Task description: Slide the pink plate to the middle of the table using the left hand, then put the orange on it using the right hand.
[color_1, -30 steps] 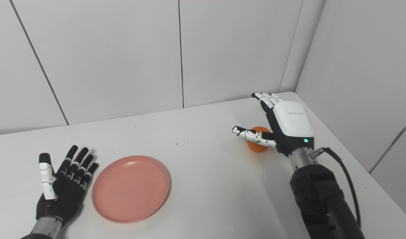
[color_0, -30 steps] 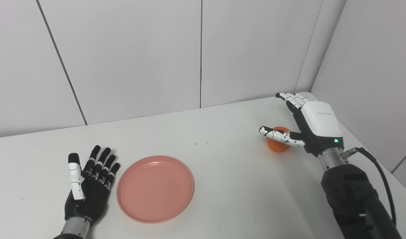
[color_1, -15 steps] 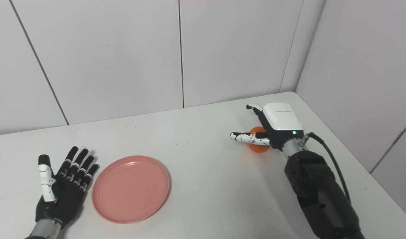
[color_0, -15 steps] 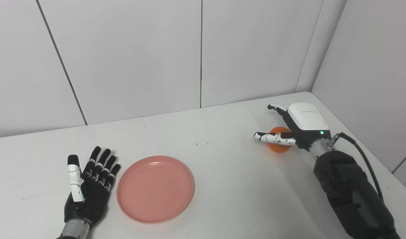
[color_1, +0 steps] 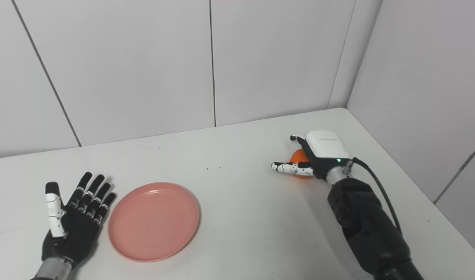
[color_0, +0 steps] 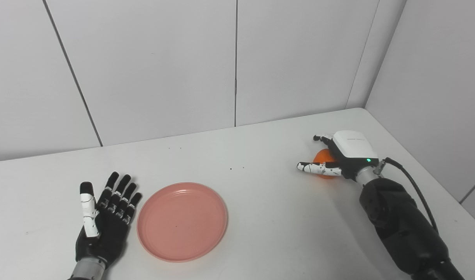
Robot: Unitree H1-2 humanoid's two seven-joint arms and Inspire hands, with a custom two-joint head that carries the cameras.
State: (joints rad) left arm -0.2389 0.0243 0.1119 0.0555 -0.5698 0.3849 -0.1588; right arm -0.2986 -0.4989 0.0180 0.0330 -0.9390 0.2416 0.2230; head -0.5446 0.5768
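My right hand (color_0: 344, 155) cups over the orange (color_0: 323, 158), fingers not closed on it. My left hand (color_0: 103, 217) lies open beside the plate (color_0: 182, 221).

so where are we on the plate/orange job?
Done: pink plate lies left of table centre; left hand rests open beside it. In hand: right hand is over the orange, fingers around it, grip unconfirmed. Left: lift, place on plate.
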